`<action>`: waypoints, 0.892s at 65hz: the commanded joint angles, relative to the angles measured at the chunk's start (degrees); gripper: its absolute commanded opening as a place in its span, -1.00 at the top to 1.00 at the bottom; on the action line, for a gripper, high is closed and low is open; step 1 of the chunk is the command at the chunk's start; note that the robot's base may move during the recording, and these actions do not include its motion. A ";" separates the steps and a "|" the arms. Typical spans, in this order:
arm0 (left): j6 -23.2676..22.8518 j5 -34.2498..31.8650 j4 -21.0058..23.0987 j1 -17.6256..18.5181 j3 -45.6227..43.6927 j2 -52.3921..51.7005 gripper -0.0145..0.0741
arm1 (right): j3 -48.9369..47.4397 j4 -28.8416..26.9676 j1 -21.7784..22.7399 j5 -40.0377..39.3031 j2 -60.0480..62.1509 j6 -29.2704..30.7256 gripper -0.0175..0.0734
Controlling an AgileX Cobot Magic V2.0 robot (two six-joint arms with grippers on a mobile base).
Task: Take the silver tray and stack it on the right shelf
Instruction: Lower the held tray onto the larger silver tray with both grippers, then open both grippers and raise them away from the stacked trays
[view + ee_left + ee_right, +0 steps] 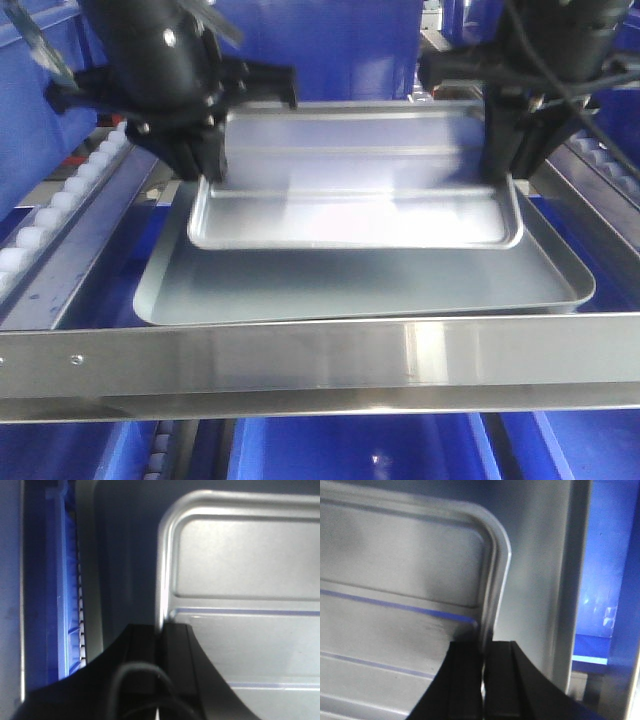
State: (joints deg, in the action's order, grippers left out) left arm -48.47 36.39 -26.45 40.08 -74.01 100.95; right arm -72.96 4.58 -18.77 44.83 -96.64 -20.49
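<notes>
while both black claws pinch its thin raised rim, the silver tray (pixel 350 205) hangs between them, shiny steel with rounded corners and two long ridges across its floor. the left gripper (pixel 161 630) is clamped on the left rim, the right gripper (pixel 484 650) on the right rim. beneath the claws a duller, plain-floored grey tray (pixel 350 290) lies on the right shelf (pixel 95 240); small white rollers (pixel 45 220) run outboard of the left claw.

The right shelf (pixel 320 362) between the white rollers (pixel 42 218) carries the larger grey tray (pixel 350 283)
</notes>
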 commanded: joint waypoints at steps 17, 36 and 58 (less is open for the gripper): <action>-0.03 -4.30 -0.08 -1.69 -2.42 1.23 0.87 | -3.10 0.60 -0.01 -4.52 -0.21 2.01 0.48; -0.03 -4.63 1.30 -2.59 -2.42 1.22 -0.05 | -3.10 0.64 -0.01 -4.75 -0.21 2.01 -0.10; 0.44 2.50 0.89 -2.59 -4.39 0.27 -0.57 | -3.10 0.81 -0.01 -4.83 0.76 2.01 -0.69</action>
State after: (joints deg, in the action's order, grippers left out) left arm -48.51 36.75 -24.37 37.71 -75.43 104.92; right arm -74.06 4.58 -18.75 42.44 -99.58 -19.11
